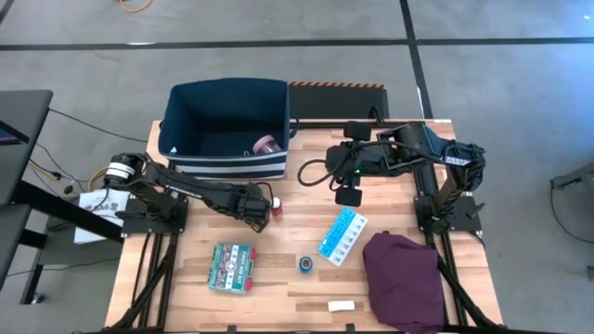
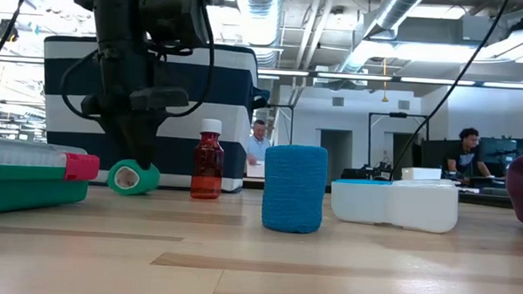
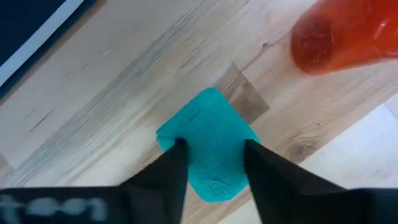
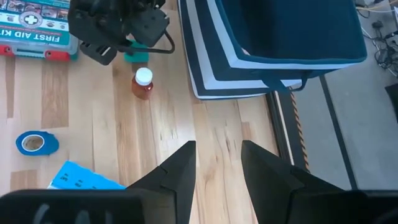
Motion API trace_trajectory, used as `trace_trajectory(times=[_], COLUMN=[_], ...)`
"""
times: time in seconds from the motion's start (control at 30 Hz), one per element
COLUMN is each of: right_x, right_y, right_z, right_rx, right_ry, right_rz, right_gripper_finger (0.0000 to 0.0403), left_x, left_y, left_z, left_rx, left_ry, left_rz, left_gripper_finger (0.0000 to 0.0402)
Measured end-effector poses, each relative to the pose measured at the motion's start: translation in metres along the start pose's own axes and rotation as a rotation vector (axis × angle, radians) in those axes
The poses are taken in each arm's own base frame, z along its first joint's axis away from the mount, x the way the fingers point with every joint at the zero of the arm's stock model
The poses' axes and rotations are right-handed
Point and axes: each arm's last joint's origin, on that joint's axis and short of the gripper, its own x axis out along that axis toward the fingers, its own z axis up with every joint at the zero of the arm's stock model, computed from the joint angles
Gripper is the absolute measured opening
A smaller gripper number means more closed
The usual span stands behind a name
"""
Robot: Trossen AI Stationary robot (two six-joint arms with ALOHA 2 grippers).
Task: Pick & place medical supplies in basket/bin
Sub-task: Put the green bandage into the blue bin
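You see a grey concrete floor [image 1: 520, 83] crossed by dark seams around the light wooden bench [image 1: 278, 250]. Across it, the room opens under silver ceiling ducts [image 2: 397, 16] and strip lights, with white walls, a dark doorway [image 2: 334, 149], and two people [image 2: 464, 154] seated at desks.

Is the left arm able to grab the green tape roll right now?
Probably yes. The left gripper is already down over the green tape roll, one finger on each side, with the roll between them. The small white-capped bottle stands close beside it but apart, so it does not seem to block the grab.
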Motion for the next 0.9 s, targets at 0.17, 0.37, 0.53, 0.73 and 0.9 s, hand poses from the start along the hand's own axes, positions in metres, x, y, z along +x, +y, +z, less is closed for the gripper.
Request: trace_trajectory(times=[0.17,0.37,0.53,0.73,0.9], right_x=[0.004,0.009,0.016,0.015,0.015], right_y=[0.002,0.004,0.007,0.007,0.006], right_z=[0.002,0.003,0.005,0.005,0.004], right_rx=[-0.002,-0.012,-0.028,-0.029,-0.028], right_ry=[0.004,0.026,0.045,0.044,0.042], right_rz=[-0.001,-0.004,-0.005,-0.005,-0.005], right_gripper_finger=[0.0121,0.0121,0.0121,0.0121,0.0121], left_x=[-0.007,-0.033,-0.042,-0.042,-0.041], left_y=[-0.006,-0.025,-0.026,-0.015,-0.017], left_z=[0.005,0.015,0.017,0.013,0.015], left_rx=[0.042,0.118,0.144,0.103,0.064], left_ry=[-0.005,-0.056,-0.048,-0.042,0.001], left_rz=[-0.034,-0.122,-0.103,0.032,-0.029], left_gripper_finger=[0.0037,0.0002,0.0001,0.0006,0.0046])
